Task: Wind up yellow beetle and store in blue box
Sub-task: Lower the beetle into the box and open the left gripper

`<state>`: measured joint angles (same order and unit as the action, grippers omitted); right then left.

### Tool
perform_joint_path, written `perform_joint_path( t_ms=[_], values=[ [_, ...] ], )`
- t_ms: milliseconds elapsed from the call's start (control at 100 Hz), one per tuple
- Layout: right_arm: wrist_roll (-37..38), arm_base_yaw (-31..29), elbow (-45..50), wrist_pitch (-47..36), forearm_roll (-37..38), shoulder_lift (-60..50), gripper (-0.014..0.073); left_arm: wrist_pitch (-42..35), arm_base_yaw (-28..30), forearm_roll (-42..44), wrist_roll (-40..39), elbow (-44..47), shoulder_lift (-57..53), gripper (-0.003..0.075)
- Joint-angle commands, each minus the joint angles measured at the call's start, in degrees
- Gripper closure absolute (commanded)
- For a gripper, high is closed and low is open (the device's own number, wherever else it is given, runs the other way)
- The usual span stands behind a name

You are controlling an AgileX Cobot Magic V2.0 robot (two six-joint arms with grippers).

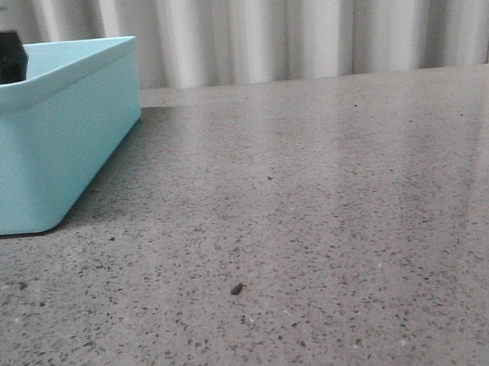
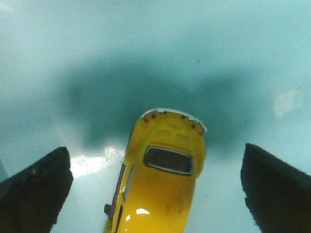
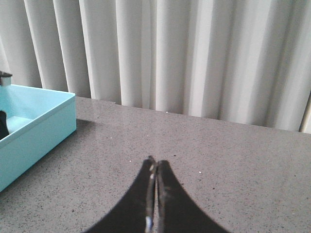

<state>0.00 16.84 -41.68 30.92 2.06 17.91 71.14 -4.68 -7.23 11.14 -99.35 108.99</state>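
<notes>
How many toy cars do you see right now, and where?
1. The yellow beetle lies on the floor of the blue box, between the open fingers of the left gripper, neither touching it. The front view cannot see inside the box, so others could be hidden.

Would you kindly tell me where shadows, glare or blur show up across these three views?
Left wrist view: soft dark shadow on the turquoise plastic box floor around the glossy yellow toy car, whose roof shows glare. Front view: pale streaky reflections on the speckled grey table. Right wrist view: evenly lit, sharp except for the blurred gripper fingers.

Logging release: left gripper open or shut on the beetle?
Open. Both fingers stand clear of the yellow beetle, turquoise box floor beneath.
</notes>
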Motion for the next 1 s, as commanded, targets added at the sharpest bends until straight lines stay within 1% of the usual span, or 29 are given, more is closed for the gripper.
perform_joint_path(
  t_ms=[0, 20, 90, 140, 160, 210, 230, 260, 360, 410, 490, 590, 610, 650, 730, 800, 900, 990],
  values=[
    [-0.5, 0.0, -1.3, -5.3, 0.8, 0.4, 0.0646, -0.4, 0.0, -3.8, -3.0, -4.4, -5.9, 0.0124],
    [-0.5, 0.0, -1.3, -5.3, 0.8, 0.4, 0.0646, -1.0, 0.0, -4.4, -4.2, -4.9, -6.7, 0.0136],
    [-0.5, 0.0, -1.3, -5.3, 0.8, 0.2, 0.0646, -3.4, -0.2, -7.1, -6.2, -5.0, -10.4, 0.0222],
    [-0.5, 0.0, -1.3, -5.3, 0.8, 0.2, 0.0646, -4.4, -0.7, -9.2, -6.2, -4.6, -13.8, 0.0313],
    [-0.5, 0.0, -1.3, -5.3, 0.8, 0.2, 0.0646, -4.6, -0.9, -9.6, -6.2, -4.4, -14.6, 0.0338],
    [-0.5, 0.0, -1.3, -4.8, 1.1, 0.2, 0.0646, -4.4, -1.5, -10.5, -6.6, -3.8, -17.5, 0.0447],
    [-0.5, 0.0, -1.3, -4.4, 1.5, 0.2, 0.0646, -4.0, -1.9, -10.8, -6.6, -3.6, -18.7, 0.0477],
    [-0.5, 0.0, -1.3, -3.6, 2.0, 0.2, 0.0646, -3.4, -2.4, -11.0, -6.4, -3.1, -20.4, 0.0549],
    [-0.5, 0.0, -1.1, 0.0, 4.5, -0.3, 0.0646, -1.5, -4.6, -11.1, -2.3, 0.4, -26.8, 0.0741],
    [-0.5, 0.0, -0.2, -0.1, 5.8, -1.6, 0.0646, -1.9, -5.6, -11.1, -0.4, 3.0, -30.3, 0.0741],
    [-0.5, 0.0, 2.0, -2.5, 7.8, -4.9, 0.0646, -4.1, -7.4, -11.1, 2.2, 8.7, -36.5, 0.0741],
    [-0.5, 0.0, 6.1, -6.2, 10.3, -10.9, 0.0646, -10.4, -8.5, -11.0, 4.7, 16.8, -45.9, 0.0741],
    [-0.5, 0.0, 7.1, -6.9, 11.1, -12.2, 0.0646, -11.5, -8.6, -11.0, 5.2, 19.6, -48.1, 0.0741],
    [-0.5, 0.0, 9.2, -8.4, 12.9, -14.5, 0.0646, -15.2, -8.8, -11.0, 6.4, 24.3, -52.9, 0.0741],
    [-0.5, 0.0, 12.9, -10.2, 19.1, -19.5, 0.0646, -23.6, -8.8, -10.3, 6.9, 33.8, -62.7, 0.0741],
    [-0.5, 0.0, 14.8, -9.3, 23.2, -19.1, 0.0646, -30.7, -8.8, -8.8, 6.9, 43.0, -71.7, 0.0741],
    [-0.5, 0.0, 16.3, -8.3, 23.4, -18.0, 0.0646, -39.8, -8.7, -6.9, 6.9, 55.8, -85.6, 0.0741],
    [-0.5, 0.0, 17.5, -11.5, 23.3, -18.0, 0.0646, -48.0, -8.7, -4.5, 6.9, 66.0, -96.5, 0.0741]
  ],
)
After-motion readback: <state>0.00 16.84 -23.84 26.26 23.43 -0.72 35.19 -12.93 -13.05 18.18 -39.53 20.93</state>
